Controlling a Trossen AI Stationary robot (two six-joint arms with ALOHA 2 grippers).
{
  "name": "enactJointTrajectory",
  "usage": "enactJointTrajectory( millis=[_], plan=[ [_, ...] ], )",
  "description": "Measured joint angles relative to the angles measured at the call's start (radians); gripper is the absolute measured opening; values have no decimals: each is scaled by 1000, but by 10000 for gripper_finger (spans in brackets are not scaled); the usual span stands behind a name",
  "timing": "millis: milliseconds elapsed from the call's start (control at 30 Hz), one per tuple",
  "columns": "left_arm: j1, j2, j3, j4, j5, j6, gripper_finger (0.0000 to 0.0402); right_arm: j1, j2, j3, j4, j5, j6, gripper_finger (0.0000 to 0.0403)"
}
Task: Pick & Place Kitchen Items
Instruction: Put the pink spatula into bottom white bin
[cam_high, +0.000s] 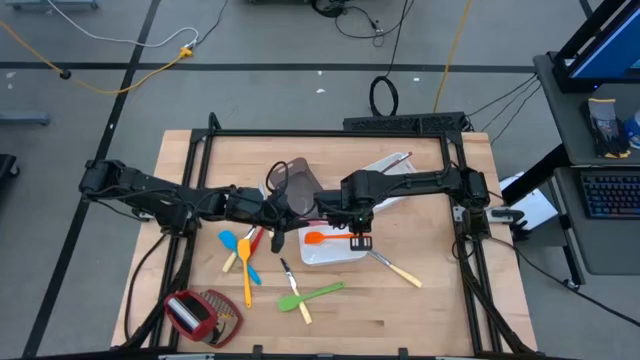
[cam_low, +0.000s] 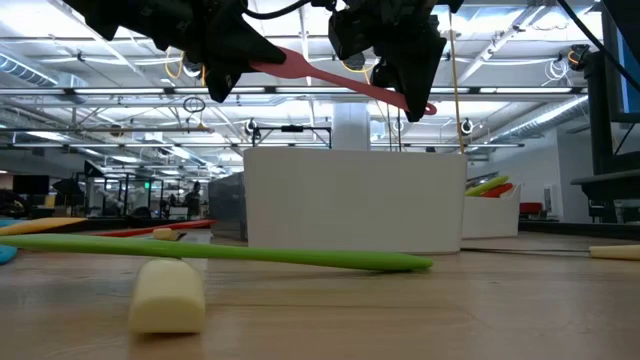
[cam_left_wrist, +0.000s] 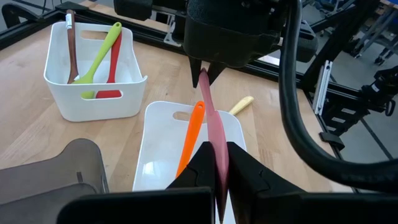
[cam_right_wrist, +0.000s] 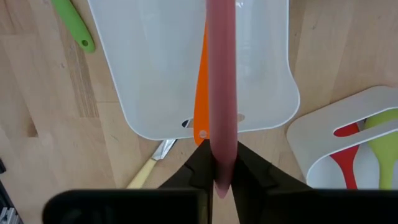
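A pink utensil (cam_low: 320, 78) hangs in the air between my two grippers, above the white tray (cam_high: 345, 255) in which an orange spatula (cam_high: 325, 238) lies. My left gripper (cam_left_wrist: 216, 167) comes from the table's left and is shut on one end. My right gripper (cam_right_wrist: 219, 171) points down from above and is shut on the other end. Loose on the table lie blue, yellow and red utensils (cam_high: 242, 252), a green spatula (cam_high: 318, 294) and a pale-handled knife (cam_high: 397, 269). My left gripper pinches one end of the pink utensil (cam_left_wrist: 217, 152) between its two fingers. It comes from the table's left, slanting a little down, and the fingers lie along the utensil. That end is clear of the table. My right gripper pinches the utensil's rounded handle end (cam_right_wrist: 221, 155) between its two fingers, from above, pointing down, across the handle. The tip (cam_low: 430, 107) pokes out past the fingers. The utensil is lifted clear over the white tray, a little lower at this end.
A white bin (cam_left_wrist: 62, 93) at the far right holds green, red and brown utensils. A grey-brown tray (cam_high: 297, 180) stands behind the grippers. A red-and-silver thing (cam_high: 200, 312) lies at the near left corner. The table frame's black bars (cam_high: 330, 133) run around the work area.
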Motion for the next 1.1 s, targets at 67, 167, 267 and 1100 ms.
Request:
enactJointTrajectory(
  millis=[67, 167, 267, 1100],
  plan=[
    [0, 0, 0, 0, 0, 0, 8, 0, 0, 0, -3, 0, 0, 22],
    [0, 0, 0, 0, -1, 0, 8, 0, 0, 0, -5, 0, 0, 22],
    [0, 0, 0, 0, -3, -1, 20, 0, 0, 0, -5, 1, -1, 22],
    [68, 1, 0, -213, -54, -34, 231, 48, 0, 0, -72, 230, -23, 22]
  ],
)
